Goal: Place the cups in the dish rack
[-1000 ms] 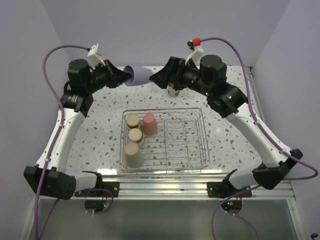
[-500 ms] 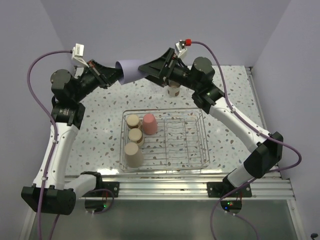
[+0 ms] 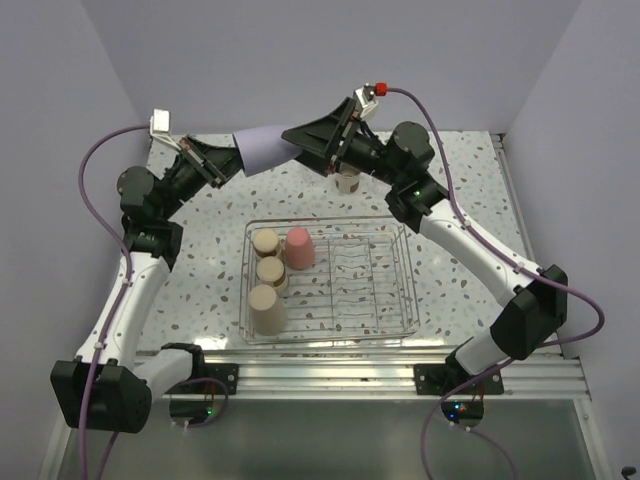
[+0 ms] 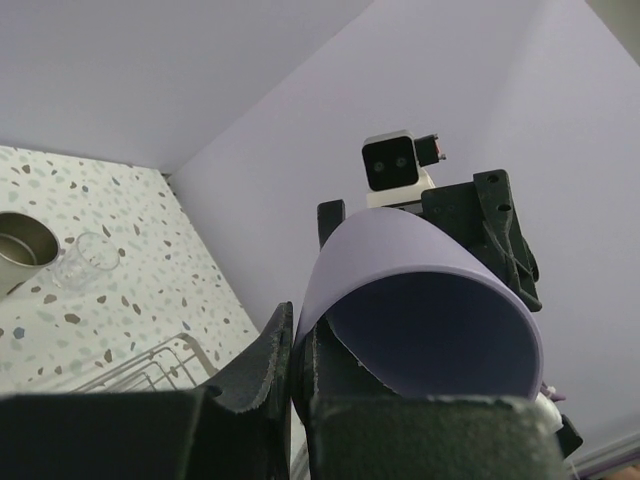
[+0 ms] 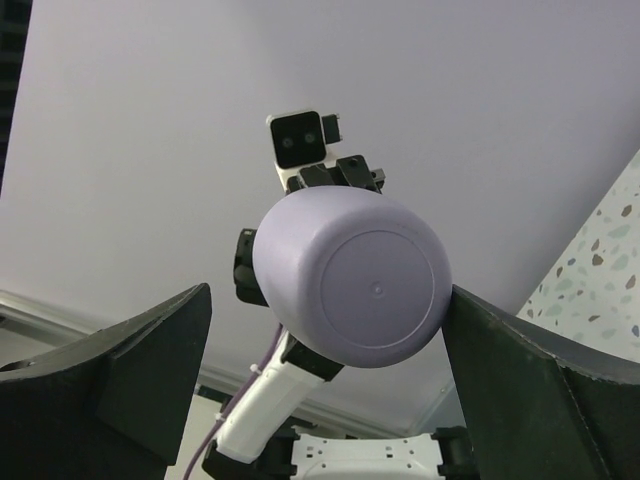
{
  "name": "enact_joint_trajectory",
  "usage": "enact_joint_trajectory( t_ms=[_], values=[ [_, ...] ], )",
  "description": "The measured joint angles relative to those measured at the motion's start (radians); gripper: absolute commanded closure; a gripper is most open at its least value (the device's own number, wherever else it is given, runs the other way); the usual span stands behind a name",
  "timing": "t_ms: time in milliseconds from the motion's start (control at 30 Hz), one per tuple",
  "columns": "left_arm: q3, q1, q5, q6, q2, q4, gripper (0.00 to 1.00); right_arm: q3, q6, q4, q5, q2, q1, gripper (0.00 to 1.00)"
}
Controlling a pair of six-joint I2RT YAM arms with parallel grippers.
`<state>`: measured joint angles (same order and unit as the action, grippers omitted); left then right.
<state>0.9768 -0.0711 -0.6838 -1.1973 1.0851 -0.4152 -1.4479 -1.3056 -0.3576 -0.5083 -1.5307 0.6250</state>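
One lavender cup (image 3: pixel 262 150) hangs on its side above the far part of the table (image 3: pixel 200 265), its rim pinched in the left gripper (image 3: pixel 229 162). The right gripper (image 5: pixel 327 290) is spread wide around its base. The dish rack (image 3: pixel 406 290) sits nearer.

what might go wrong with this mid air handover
1. The left tool pinches only the wall of the lavender cup at its rim. If it lets go before the open right tool closes on the base, the cup would likely fall onto the table, outside the dish rack.
2. The right arm hangs high above a brown cup; lowering could knock it.
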Motion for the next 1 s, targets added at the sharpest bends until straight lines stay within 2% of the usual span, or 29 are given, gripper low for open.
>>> enact_joint_trajectory(
  t_ms=[367, 600, 700, 833, 867, 900, 967, 1000],
  values=[
    [-0.011, -0.018, 0.021, -0.022, 0.0, -0.062, 1.0, 0.002, -0.031, -0.052, -0.006, -0.003, 0.001, 0.07],
    [-0.011, -0.031, 0.034, -0.012, 0.001, -0.061, 1.0, 0.001, -0.045, -0.069, -0.007, -0.027, 0.008, 0.24],
    [-0.011, -0.031, 0.033, -0.01, 0.004, -0.054, 1.0, 0.001, -0.048, -0.073, -0.004, -0.039, 0.014, 0.37],
    [-0.011, -0.031, 0.033, -0.005, 0.013, -0.054, 1.0, 0.001, -0.048, -0.076, 0.001, -0.045, 0.014, 0.65],
    [-0.011, -0.03, 0.033, -0.002, 0.014, -0.053, 1.0, 0.001, -0.048, -0.077, 0.002, -0.047, 0.014, 0.8],
    [-0.01, -0.03, 0.033, 0.005, 0.016, -0.05, 0.99, 0.001, -0.047, -0.077, 0.003, -0.048, 0.014, 0.86],
    [-0.006, -0.03, 0.032, 0.026, 0.019, -0.034, 0.76, 0.001, -0.043, -0.074, 0.009, -0.049, 0.013, 0.98],
    [0.001, -0.03, 0.029, 0.047, 0.021, -0.018, 0.64, 0.001, -0.039, -0.069, 0.012, -0.049, 0.013, 0.99]
  ],
)
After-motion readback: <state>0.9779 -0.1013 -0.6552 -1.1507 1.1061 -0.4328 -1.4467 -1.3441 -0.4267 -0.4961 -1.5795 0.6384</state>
